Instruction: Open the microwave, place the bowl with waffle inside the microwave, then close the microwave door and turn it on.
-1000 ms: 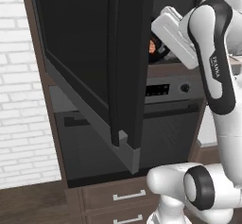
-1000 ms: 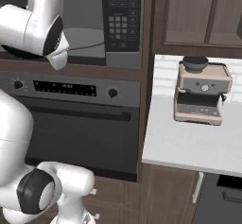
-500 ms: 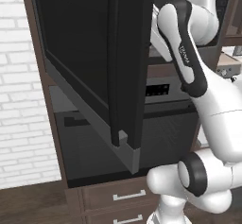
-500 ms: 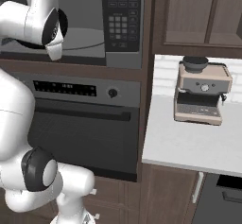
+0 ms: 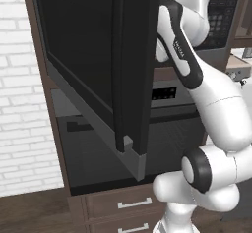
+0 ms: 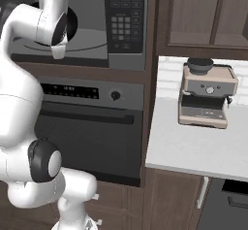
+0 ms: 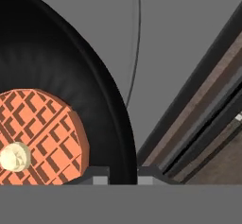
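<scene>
The black bowl (image 7: 71, 72) is seen close up in the hand view, with the orange-brown waffle (image 7: 40, 133) lying in it and a pale lump at the waffle's middle. My gripper (image 7: 124, 175) is shut on the bowl's rim, one fingertip on each side of it. Under the bowl lies the grey floor of the microwave (image 7: 189, 29). In the right base view the arm reaches into the microwave's cavity (image 6: 92, 47), left of the keypad (image 6: 125, 25). The microwave door (image 5: 93, 55) stands swung wide open and hides the hand in the left base view.
A wall oven (image 6: 92, 127) with a bar handle sits under the microwave, with drawers (image 5: 128, 205) below it. A coffee machine (image 6: 208, 95) stands on the pale counter (image 6: 193, 146) to the right. The open door juts out left of the arm, next to a white brick wall (image 5: 19, 104).
The arm has swung further into the microwave cavity with the bowl. In the left base view the hand and the waffle have gone behind the open door.
</scene>
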Motion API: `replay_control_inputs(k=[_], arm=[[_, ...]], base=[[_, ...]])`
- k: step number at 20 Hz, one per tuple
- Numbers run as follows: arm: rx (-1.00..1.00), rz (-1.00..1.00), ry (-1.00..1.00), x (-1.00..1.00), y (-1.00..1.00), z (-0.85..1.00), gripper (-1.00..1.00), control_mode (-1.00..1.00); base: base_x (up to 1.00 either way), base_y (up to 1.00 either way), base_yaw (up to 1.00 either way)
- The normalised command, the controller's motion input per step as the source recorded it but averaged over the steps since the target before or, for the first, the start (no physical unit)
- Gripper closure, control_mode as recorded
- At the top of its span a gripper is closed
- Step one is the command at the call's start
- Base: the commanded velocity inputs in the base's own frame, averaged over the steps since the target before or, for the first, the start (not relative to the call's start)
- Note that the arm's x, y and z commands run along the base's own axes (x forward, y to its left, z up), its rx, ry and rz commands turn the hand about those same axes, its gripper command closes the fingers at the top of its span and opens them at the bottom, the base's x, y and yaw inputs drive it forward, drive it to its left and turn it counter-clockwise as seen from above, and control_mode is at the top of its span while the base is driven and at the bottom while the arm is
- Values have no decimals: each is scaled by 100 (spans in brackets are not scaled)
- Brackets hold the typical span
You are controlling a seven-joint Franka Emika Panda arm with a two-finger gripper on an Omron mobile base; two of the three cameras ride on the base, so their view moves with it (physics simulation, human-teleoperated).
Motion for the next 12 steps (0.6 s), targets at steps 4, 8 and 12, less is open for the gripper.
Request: replay_control_inputs(k=[4, 8, 12], arm=[[1, 0, 13, 54, 19, -7, 100, -100], [4, 0, 10, 51, 8, -6, 100, -100], [4, -3, 10, 45, 6, -10, 100, -100]], base=[[0, 0, 0], [0, 0, 0], [0, 0, 0]])
